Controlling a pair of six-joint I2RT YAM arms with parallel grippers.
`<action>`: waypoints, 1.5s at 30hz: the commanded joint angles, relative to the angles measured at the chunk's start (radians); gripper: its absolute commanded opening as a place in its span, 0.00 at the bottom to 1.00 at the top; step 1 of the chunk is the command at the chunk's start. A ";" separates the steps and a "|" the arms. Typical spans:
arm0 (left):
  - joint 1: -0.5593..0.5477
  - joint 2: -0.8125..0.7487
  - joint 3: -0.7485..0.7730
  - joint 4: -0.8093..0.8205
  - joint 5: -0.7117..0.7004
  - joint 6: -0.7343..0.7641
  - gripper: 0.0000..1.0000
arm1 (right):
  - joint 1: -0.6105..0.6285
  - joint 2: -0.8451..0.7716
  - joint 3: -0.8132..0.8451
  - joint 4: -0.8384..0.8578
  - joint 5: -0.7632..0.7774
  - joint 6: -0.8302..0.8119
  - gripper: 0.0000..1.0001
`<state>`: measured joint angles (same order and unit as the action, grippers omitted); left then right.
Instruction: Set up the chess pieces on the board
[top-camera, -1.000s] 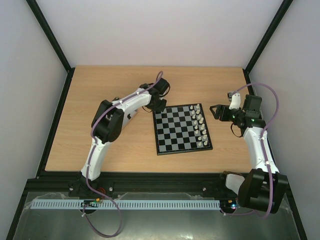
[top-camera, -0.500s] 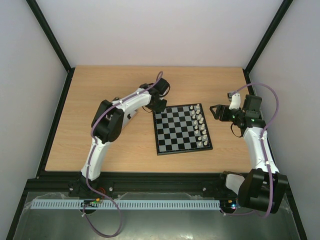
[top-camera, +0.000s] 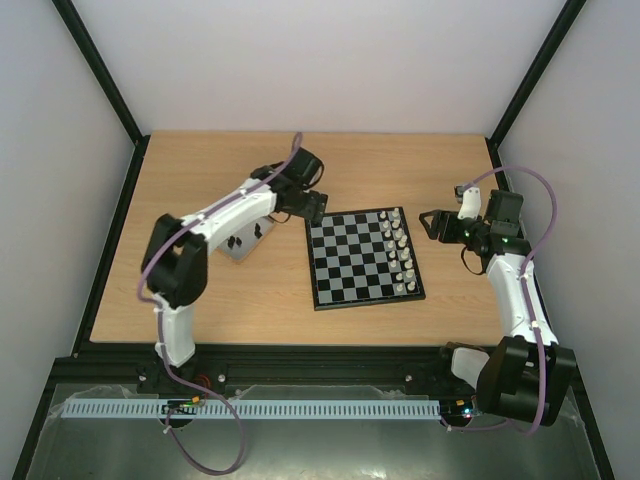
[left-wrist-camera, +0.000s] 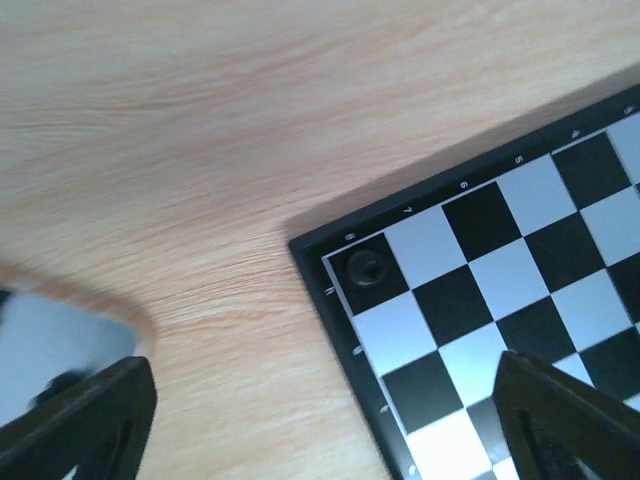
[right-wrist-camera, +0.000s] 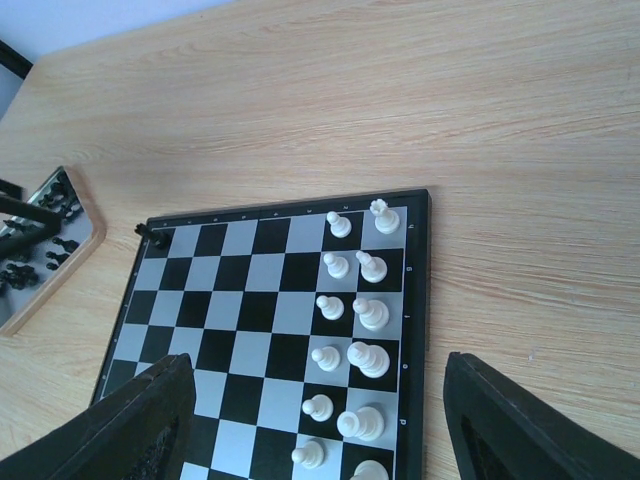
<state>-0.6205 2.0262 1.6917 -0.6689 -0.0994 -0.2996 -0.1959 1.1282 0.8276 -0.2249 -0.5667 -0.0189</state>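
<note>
Here, nearest my bases, the board (top-camera: 350, 270) lies flat on the table (top-camera: 200, 300). Its squares are bare except at the far-left corner and along the right side, where white chessmen (right-wrist-camera: 370, 315) stand upright in two files. Left of the board sits the tray (right-wrist-camera: 88, 205), with black chessmen (right-wrist-camera: 20, 275) clustered inside. Off the board's right edge, the right gripper (right-wrist-camera: 320, 400) hangs with jaws wide and empty. At the far-left corner, the left gripper (left-wrist-camera: 322, 400) is likewise spread wide and holds nothing. One black piece (left-wrist-camera: 367, 266) stands on the corner square, apart from both fingers. I judge these chessmen light, rigid and smooth, apt to tip or skid if nudged. I would pinch each across its narrow upper stem, from straight above, clear of its neighbours.
</note>
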 joint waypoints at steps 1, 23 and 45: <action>0.022 -0.185 -0.107 0.044 -0.090 -0.051 0.99 | 0.004 0.011 -0.008 0.010 -0.006 -0.009 0.70; 0.168 -0.600 -0.583 0.232 -0.403 -0.219 0.99 | 0.004 0.022 -0.017 0.016 -0.015 -0.002 0.70; 0.312 -0.179 -0.366 0.135 0.100 -0.103 0.23 | 0.004 0.064 -0.007 0.004 -0.014 -0.022 0.70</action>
<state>-0.3004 1.7924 1.2747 -0.5007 -0.0177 -0.4007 -0.1959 1.1809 0.8211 -0.2119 -0.5674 -0.0216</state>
